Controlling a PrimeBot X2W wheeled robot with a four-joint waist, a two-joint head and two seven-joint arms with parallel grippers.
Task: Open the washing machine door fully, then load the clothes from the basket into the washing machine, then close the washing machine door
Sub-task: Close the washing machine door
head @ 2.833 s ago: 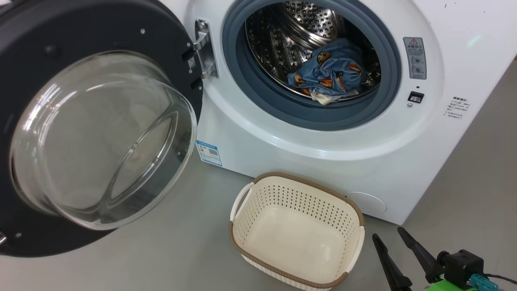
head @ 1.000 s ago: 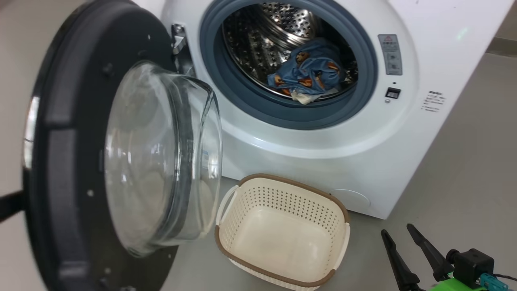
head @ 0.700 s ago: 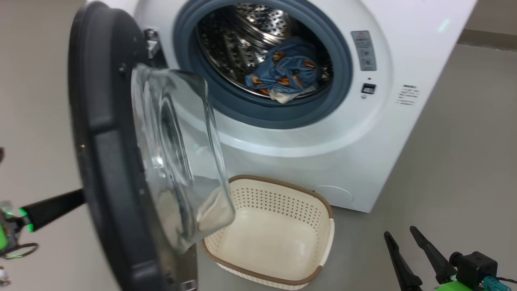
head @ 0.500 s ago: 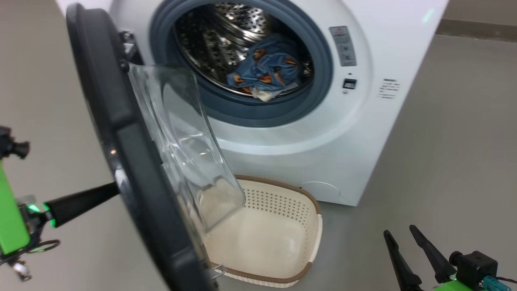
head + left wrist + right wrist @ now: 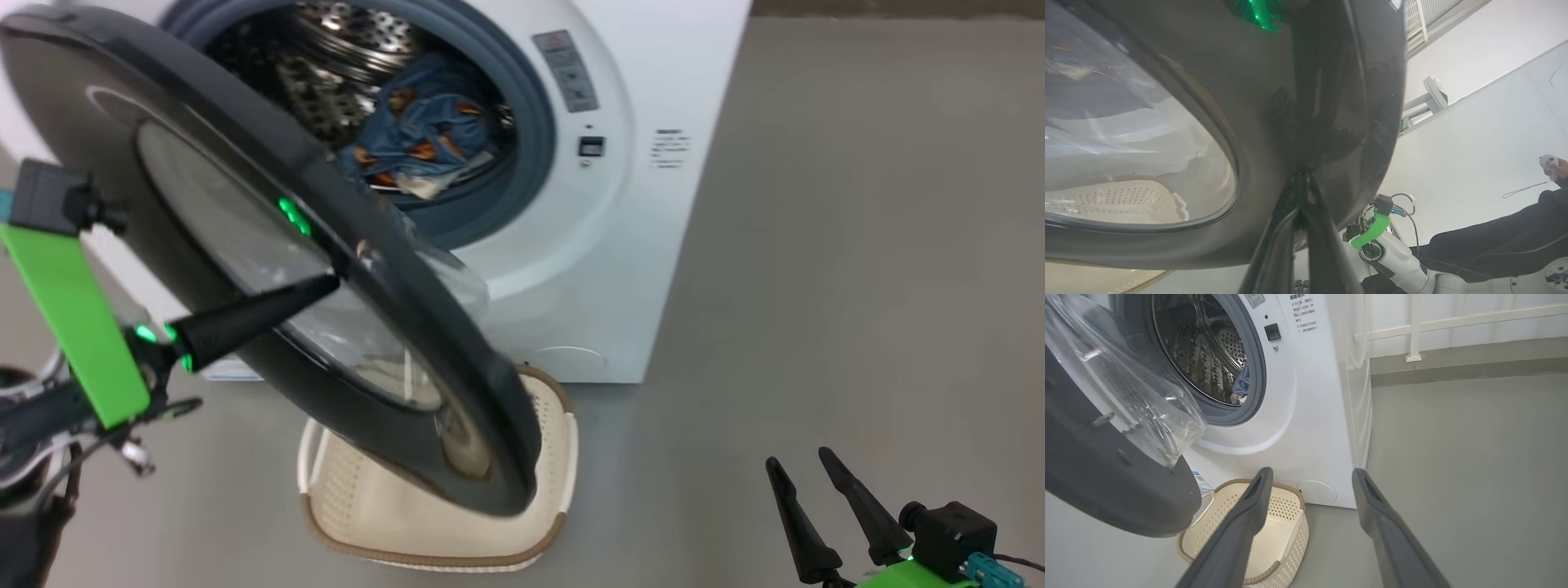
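The washing machine door (image 5: 465,367) stands half-swung over the opening, its glossy black outer face towards me. My left gripper (image 5: 326,283) is shut, its tips pressed against that black rim; the left wrist view shows the same contact of gripper (image 5: 1300,181) and door (image 5: 1331,81). The clothes (image 5: 420,131), blue with brown bear prints, lie in the steel drum of the washing machine (image 5: 620,245). The basket (image 5: 555,457) sits on the floor below the door, partly covered by it. My right gripper (image 5: 798,457) hangs open at the lower right, holding nothing, as my right gripper (image 5: 1311,473) also shows.
Grey floor (image 5: 857,245) stretches open to the right of the machine. A white railing (image 5: 1412,335) and a wall stand behind it. A person's hand (image 5: 1553,165) with a controller and a dark sleeve are at the right of the left wrist view.
The door has swung from wide open towards the machine, with my shut left gripper pushing on its outer face. The camera has turned, shifting the scene. The right gripper moved level.
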